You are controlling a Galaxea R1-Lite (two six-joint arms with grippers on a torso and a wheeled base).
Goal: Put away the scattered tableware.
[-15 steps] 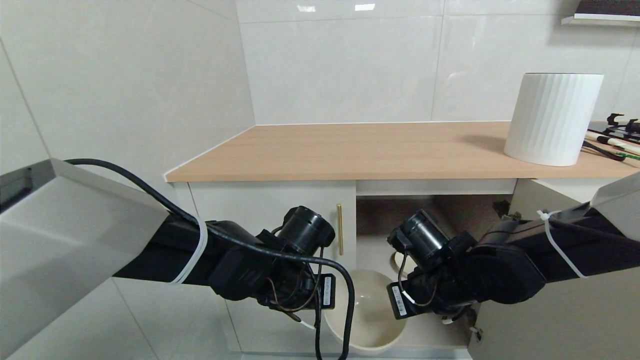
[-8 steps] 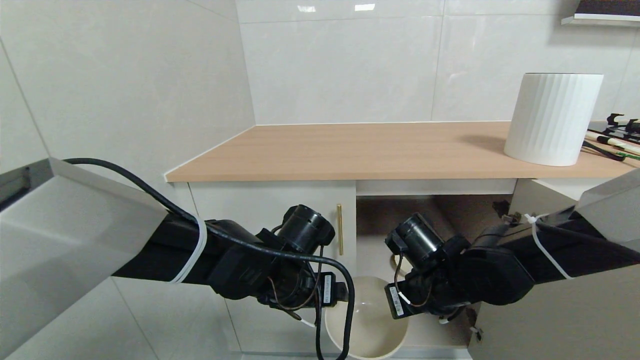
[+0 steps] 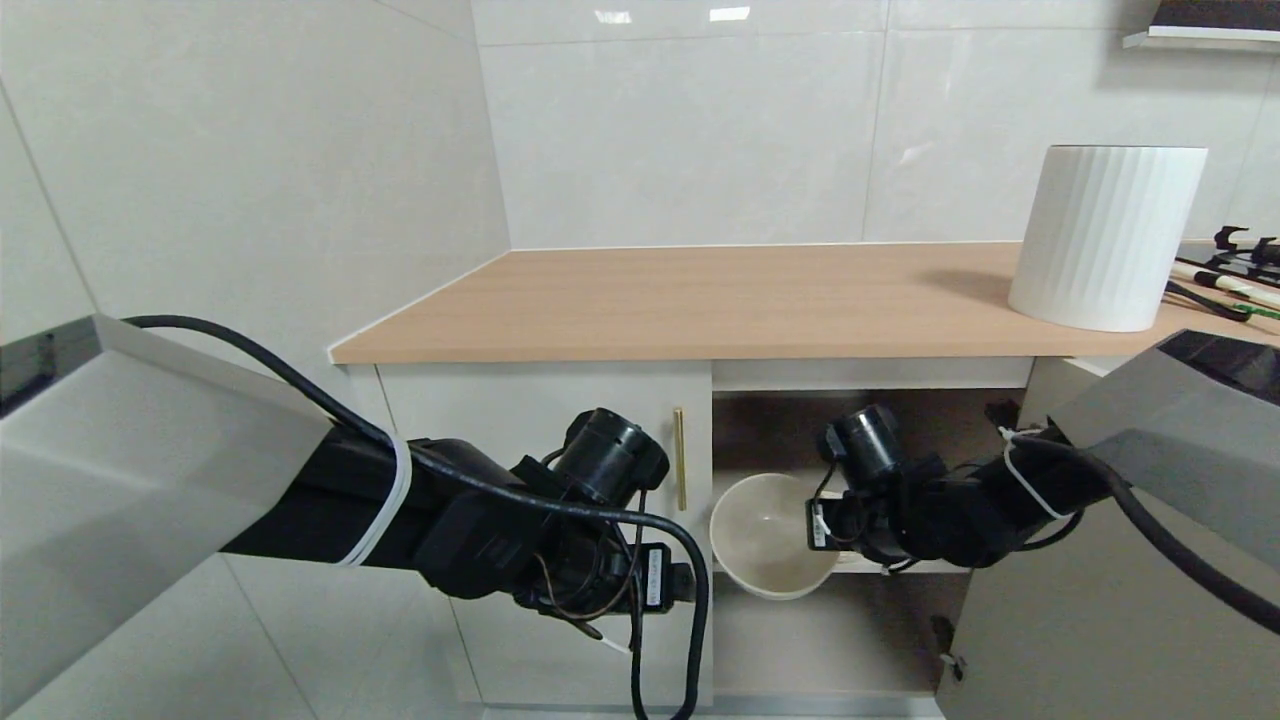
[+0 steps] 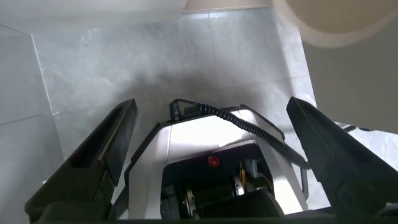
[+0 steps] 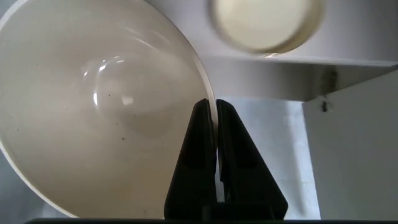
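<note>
A cream bowl (image 3: pixel 768 535) hangs tilted in the open cabinet's doorway, level with the front edge of the inner shelf (image 3: pixel 905 567). My right gripper (image 3: pixel 818 527) is shut on the bowl's right rim. In the right wrist view the two fingers (image 5: pixel 200 134) pinch the thin rim of the bowl (image 5: pixel 93 106). A second cream dish (image 5: pixel 264 25) sits on the shelf beyond. My left gripper (image 4: pixel 211 109) hangs open and holds nothing, pointing down at the tiled floor. The bowl's underside (image 4: pixel 336 25) shows past it.
The left cabinet door with its gold handle (image 3: pixel 680 458) is closed; the right door (image 3: pixel 1100 610) stands swung open beside my right arm. On the wooden countertop (image 3: pixel 700 300) stand a white ribbed container (image 3: pixel 1105 235) and some utensils (image 3: pixel 1230 280) at the far right.
My right gripper has carried the bowl forward toward the cabinet at about the same height. The left arm has stayed in place.
</note>
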